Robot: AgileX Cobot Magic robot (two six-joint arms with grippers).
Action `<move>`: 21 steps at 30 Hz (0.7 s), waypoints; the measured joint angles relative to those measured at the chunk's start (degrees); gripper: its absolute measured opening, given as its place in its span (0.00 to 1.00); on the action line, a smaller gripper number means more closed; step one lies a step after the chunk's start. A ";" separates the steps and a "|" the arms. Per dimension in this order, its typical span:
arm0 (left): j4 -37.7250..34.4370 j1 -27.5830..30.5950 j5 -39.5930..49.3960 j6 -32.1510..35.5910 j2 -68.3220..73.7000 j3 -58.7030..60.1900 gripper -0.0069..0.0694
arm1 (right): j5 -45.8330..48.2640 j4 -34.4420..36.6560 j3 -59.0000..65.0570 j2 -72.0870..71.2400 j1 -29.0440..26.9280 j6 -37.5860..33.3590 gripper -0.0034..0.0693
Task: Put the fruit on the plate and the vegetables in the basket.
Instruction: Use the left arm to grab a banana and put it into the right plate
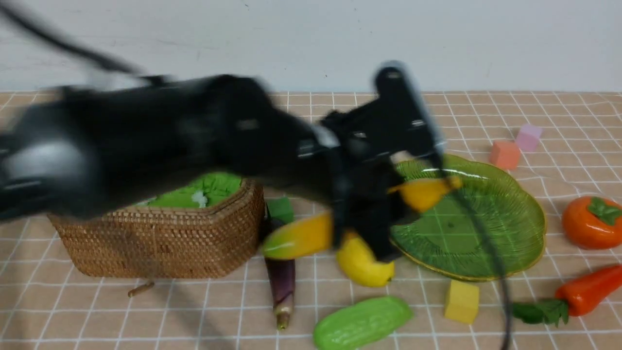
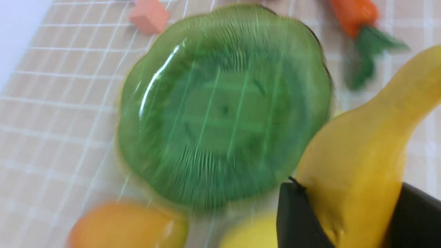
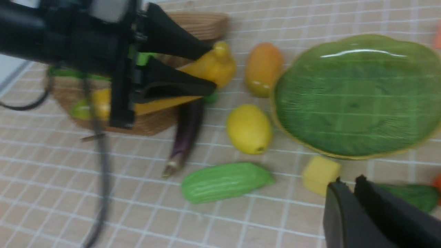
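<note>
My left gripper [image 1: 384,214] is shut on the yellow banana [image 1: 301,237] and holds it above the table at the near-left rim of the green glass plate [image 1: 486,228]; the frame is motion-blurred. The wrist view shows the banana [image 2: 358,165] between the fingers, with the bare plate [image 2: 220,110] beyond. The mango [image 3: 263,69] and lemon [image 1: 362,265] lie left of the plate, and the persimmon [image 1: 590,222] lies to its right. The eggplant [image 1: 281,282], cucumber [image 1: 362,323] and carrot [image 1: 588,291] lie on the cloth. The wicker basket [image 1: 165,238] stands at the left. My right gripper [image 3: 348,182] is shut and empty.
A yellow foam cube [image 1: 461,301] sits by the plate's near rim. Orange [image 1: 504,154] and pink [image 1: 528,137] cubes lie behind the plate. A green foam block [image 1: 281,209] sits beside the basket. The left arm's cable [image 1: 491,257] hangs across the plate.
</note>
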 joint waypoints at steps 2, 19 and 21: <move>-2.30 0.00 -0.11 -0.85 8.13 -6.68 0.50 | 0.70 -3.72 -1.38 0.12 0.00 3.03 0.15; -6.42 -1.64 -7.43 1.44 41.19 -42.09 0.57 | 12.38 -6.91 -2.74 0.23 0.00 4.88 0.17; -6.48 -1.64 -8.22 1.50 41.27 -42.09 0.69 | 12.42 -6.86 -2.74 0.23 0.00 4.84 0.17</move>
